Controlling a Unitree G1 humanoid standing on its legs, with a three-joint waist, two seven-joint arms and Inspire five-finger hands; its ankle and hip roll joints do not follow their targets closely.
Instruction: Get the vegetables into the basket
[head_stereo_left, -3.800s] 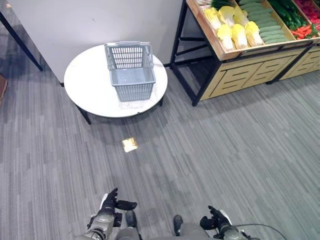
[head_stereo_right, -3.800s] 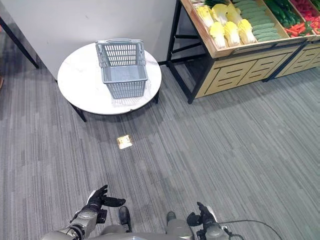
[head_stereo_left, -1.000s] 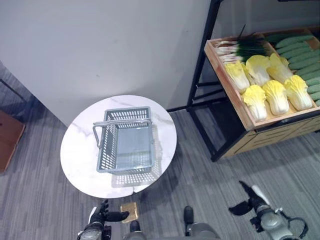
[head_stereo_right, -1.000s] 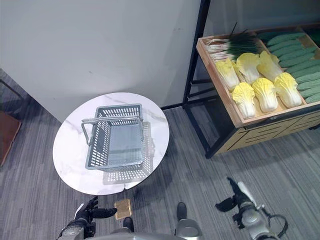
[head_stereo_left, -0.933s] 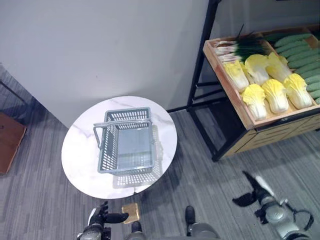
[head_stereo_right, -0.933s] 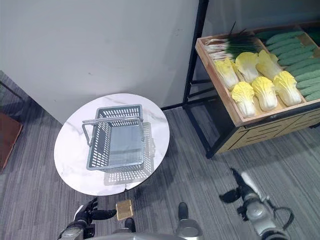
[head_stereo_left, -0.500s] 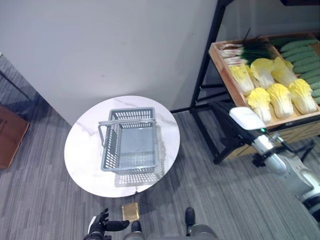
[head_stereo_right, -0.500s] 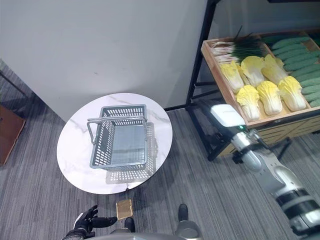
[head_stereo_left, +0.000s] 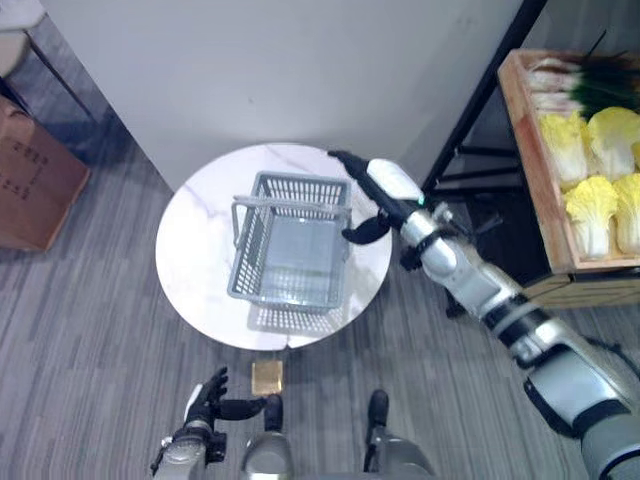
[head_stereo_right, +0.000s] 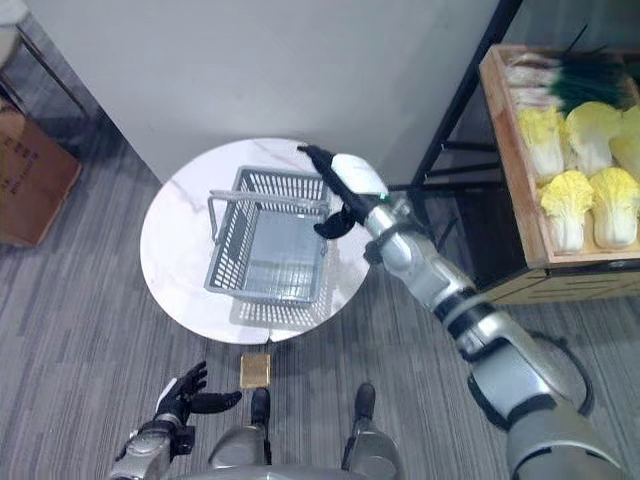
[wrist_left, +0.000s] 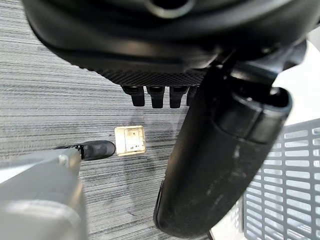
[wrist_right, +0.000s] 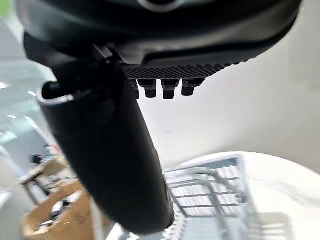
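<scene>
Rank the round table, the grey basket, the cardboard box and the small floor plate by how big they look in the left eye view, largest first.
1. round table
2. grey basket
3. cardboard box, though the view's edge cuts it off, so its full size is unsure
4. floor plate, clearly the smallest

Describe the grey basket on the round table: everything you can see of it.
The basket is grey, seemingly plastic, with slotted lattice walls, a solid-looking floor and a thin handle bar lying across the top near its far end. It stands upright on the white marble-look round table, roughly centred, and is empty. The right hand, fingers straight, hangs over its far right corner; it does not touch the rim. Nothing else touches the basket. A corner of its lattice also appears in the left wrist view.
</scene>
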